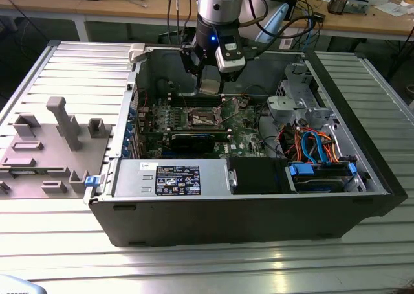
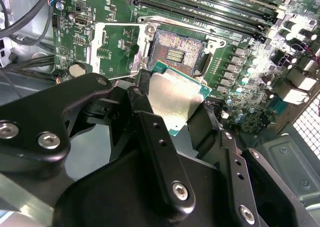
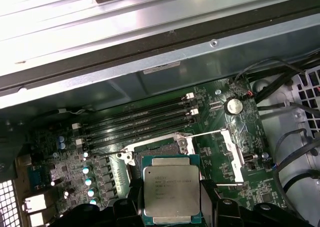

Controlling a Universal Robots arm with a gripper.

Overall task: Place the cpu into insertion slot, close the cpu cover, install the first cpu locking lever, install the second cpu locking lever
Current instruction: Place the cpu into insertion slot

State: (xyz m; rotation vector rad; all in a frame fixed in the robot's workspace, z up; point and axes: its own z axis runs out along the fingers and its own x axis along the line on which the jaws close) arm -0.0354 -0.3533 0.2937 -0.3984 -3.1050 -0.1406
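Grey plastic fixtures [image 1: 45,145] sit at the exterior view's left, outside the open computer case [image 1: 259,223], well apart from where I am working. To the right, at the green motherboard [image 1: 249,122], I have the gripper [image 1: 209,80] hanging above it, jaws clamped on the cpu [image 1: 211,87] with the silver lid facing up. In the second wrist view the black fingers [image 2: 142,94] press on two opposite edges of the chip.

The insertion slot [image 3: 157,149] is bare, its dark centre exposed. The cpu cover [image 3: 234,154] is swung open to one side of it, though I cannot tell how steeply it stands.

What matters to me is the offset. The chip is clear of the socket, above it, and the socket lies just past the chip's edge on the side of the memory slots [image 3: 145,119]. The chip's edges look slightly turned relative to the socket's rim.

Further right, the drive bay with its orange and blue cables [image 1: 314,148] is well out of the way.
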